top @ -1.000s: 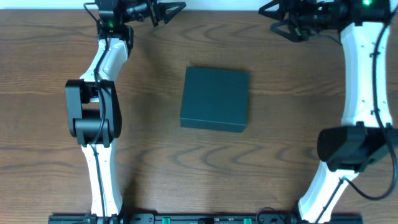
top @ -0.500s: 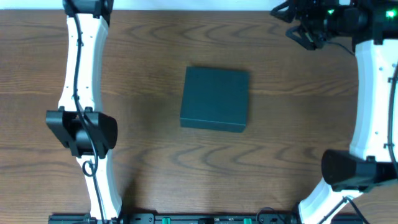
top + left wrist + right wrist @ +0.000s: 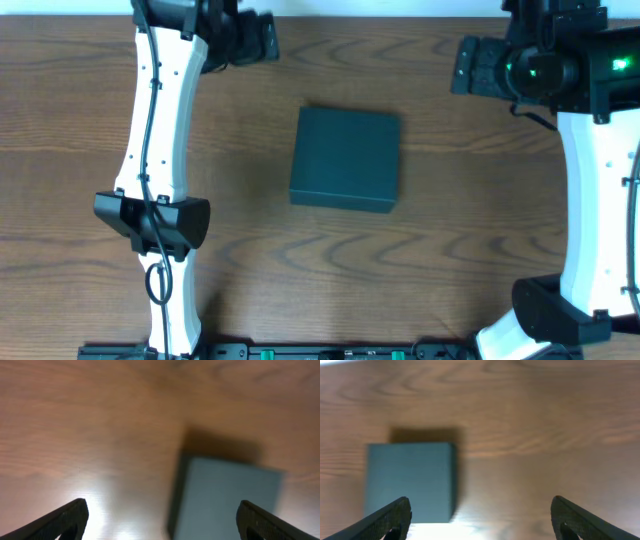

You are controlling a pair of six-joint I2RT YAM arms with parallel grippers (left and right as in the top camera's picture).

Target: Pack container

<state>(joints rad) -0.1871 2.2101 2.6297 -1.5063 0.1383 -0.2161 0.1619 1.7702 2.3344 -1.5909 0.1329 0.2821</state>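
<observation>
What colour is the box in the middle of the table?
The container is plain dark teal-green; the overhead view shows it best.

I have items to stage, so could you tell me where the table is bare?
Bare wood lies between the container and the left arm, between it and the right arm, and along the near edge. Nowhere is crowded.

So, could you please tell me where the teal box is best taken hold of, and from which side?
Probably by an edge of the lid, coming in low from the side. The container lies flat and closed, its top broad and plain with no handle, so a pinch across it from above looks too wide. Which edge is hinged cannot be told.
</observation>
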